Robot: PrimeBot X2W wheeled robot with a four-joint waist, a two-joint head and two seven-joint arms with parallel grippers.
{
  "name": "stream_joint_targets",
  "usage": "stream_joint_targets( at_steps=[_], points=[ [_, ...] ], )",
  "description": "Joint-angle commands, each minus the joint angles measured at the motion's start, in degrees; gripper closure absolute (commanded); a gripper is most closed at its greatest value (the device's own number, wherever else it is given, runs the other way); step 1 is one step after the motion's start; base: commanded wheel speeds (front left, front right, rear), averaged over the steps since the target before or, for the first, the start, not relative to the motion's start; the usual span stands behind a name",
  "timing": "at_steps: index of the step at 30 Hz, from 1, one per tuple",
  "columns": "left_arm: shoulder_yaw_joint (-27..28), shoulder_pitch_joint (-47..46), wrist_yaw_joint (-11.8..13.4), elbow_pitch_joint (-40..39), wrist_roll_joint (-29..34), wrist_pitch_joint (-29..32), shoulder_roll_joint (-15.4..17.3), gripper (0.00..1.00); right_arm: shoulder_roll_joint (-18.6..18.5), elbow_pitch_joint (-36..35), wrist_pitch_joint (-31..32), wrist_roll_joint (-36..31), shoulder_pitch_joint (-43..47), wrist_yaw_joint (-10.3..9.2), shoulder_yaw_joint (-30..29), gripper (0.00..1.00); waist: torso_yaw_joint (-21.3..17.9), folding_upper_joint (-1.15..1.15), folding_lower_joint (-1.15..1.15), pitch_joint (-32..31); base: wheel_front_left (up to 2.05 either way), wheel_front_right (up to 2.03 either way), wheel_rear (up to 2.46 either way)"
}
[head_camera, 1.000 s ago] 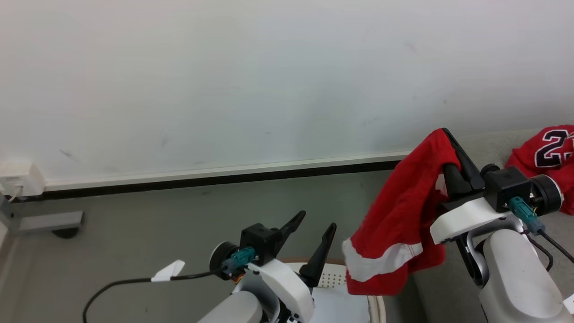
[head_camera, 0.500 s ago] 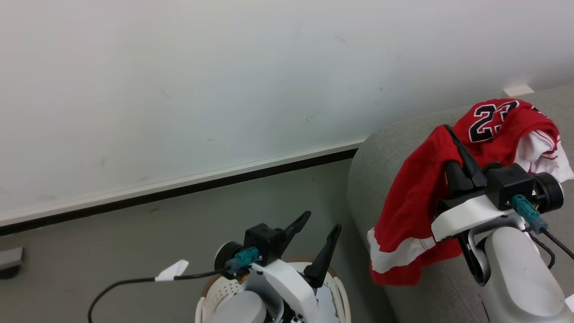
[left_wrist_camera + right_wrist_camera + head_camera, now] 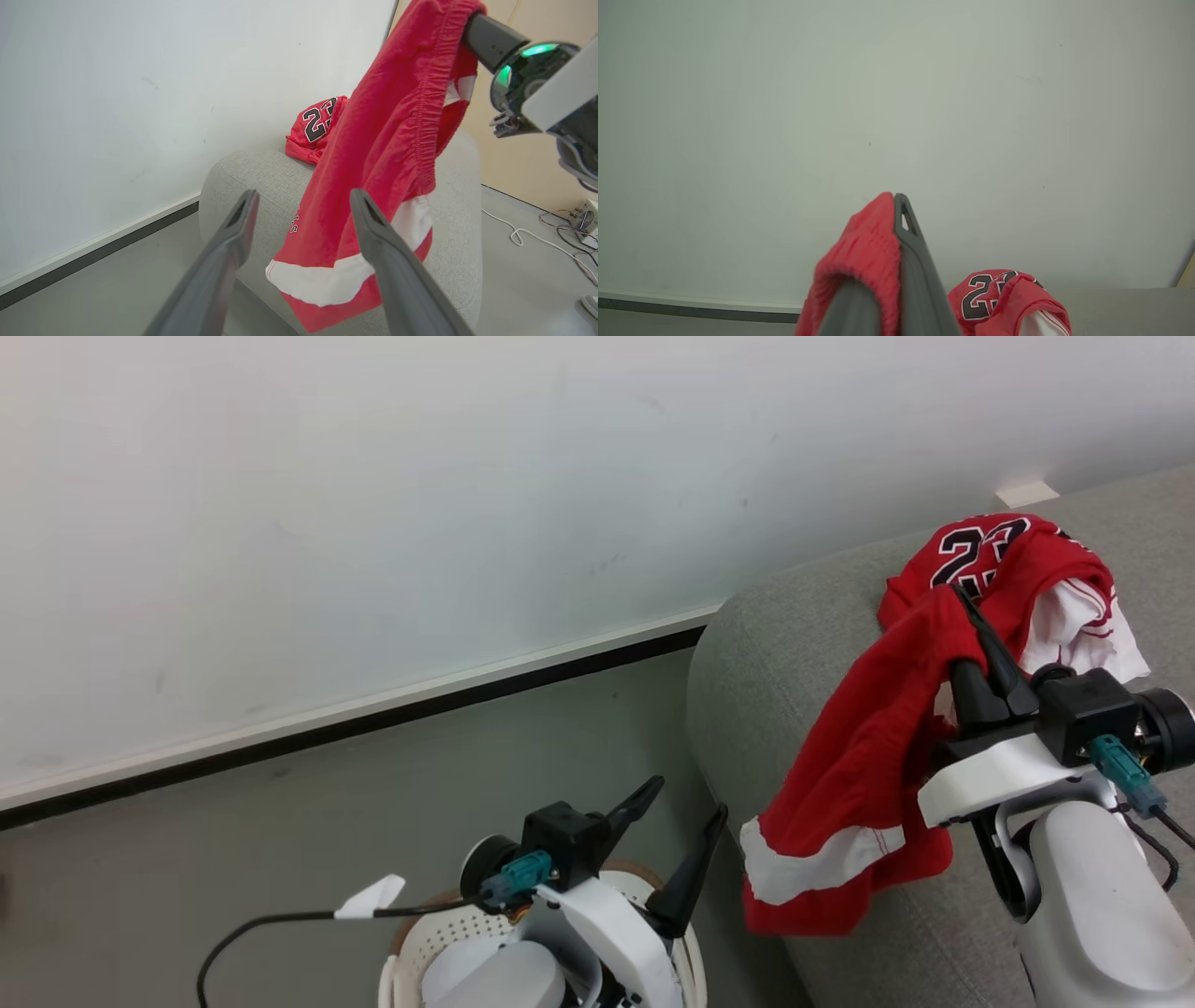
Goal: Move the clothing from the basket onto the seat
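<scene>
Shorts (image 3: 868, 747) nearer jersey (image 3: 990, 546), hem hanging at seat (image 3: 775, 653) edge

The red shorts with white trim (image 3: 868, 756), clamped in the right pincer (image 3: 962, 602), have travelled from above the cream perforated plastic basket (image 3: 439, 938) to over the grey fabric seat (image 3: 775, 653) at its left edge. They now hang close to the red "23" jersey (image 3: 980, 546). The head camera has swung right.

We see a plain white wall (image 3: 373, 523) across the top of the head view, evenly lit. Its white skirting (image 3: 373, 703), black-edged below, slants up from left to centre. Grey floor (image 3: 233, 821) lies lower left. At the left wrist view's right stands a beige panel (image 3: 523, 158), with a white cable (image 3: 537, 239) on the floor below.
</scene>
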Motion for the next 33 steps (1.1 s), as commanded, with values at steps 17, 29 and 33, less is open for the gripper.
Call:
stream_joint_targets(
  at_steps=[17,29,33],
  points=[
    [-2.1,-13.0,-0.5,-2.2,3.0,0.0,-0.2,0.0,-12.2,1.3,0.5,-2.2,-19.4,-0.13,-3.6,1.0,10.0,-0.01,0.0,22.1,0.0,0.0,0.0],
    [-3.8,-21.2,1.7,-7.1,0.7,0.0,-0.2,0.0,-31.1,12.7,4.4,-1.9,-39.9,-0.14,-13.4,1.0,16.0,-0.01,0.0,32.4,0.0,0.0,0.0],
    [-3.1,-19.4,2.2,-7.1,0.5,0.0,-0.2,0.0,-32.5,18.4,2.8,-2.5,-33.8,-0.14,-18.6,1.0,16.2,-0.01,0.0,31.3,0.0,0.0,0.0]
  ],
)
